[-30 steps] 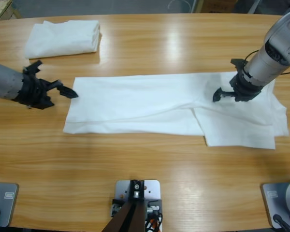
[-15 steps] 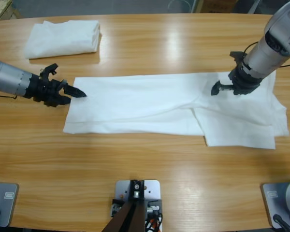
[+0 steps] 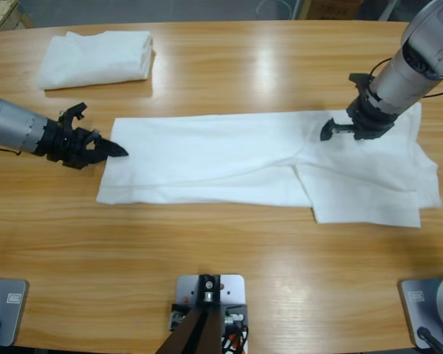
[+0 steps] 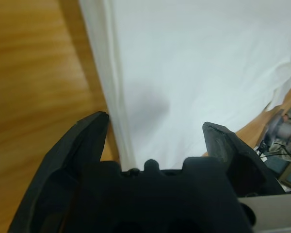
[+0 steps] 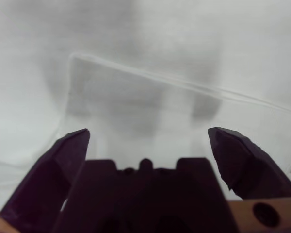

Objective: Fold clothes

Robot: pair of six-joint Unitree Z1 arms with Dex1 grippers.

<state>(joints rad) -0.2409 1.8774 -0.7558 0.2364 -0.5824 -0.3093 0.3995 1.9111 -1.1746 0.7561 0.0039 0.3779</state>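
The left gripper (image 4: 153, 127) has its fingers spread apart and grasps nothing; they straddle the left hem edge of the spread T-shirt (image 3: 229, 158), one finger over bare wood and the other over white cloth. Seen from above, the left gripper (image 3: 111, 150) reaches in from the left edge of the tabletop (image 3: 221, 251), with its tip at the shirt's left end. The right gripper (image 5: 150, 138) also has its fingers released and wide, held over a folded seam of the white fabric without closing on it. In the high view the right gripper (image 3: 332, 131) hangs over the right portion of the shirt, its silver arm entering from the upper right corner. The T-shirt lies flattened lengthwise across the middle of the tabletop, its right end bunched in overlapping layers. A second folded T-shirt (image 3: 96, 57) rests near the far left corner, well apart from both grippers.
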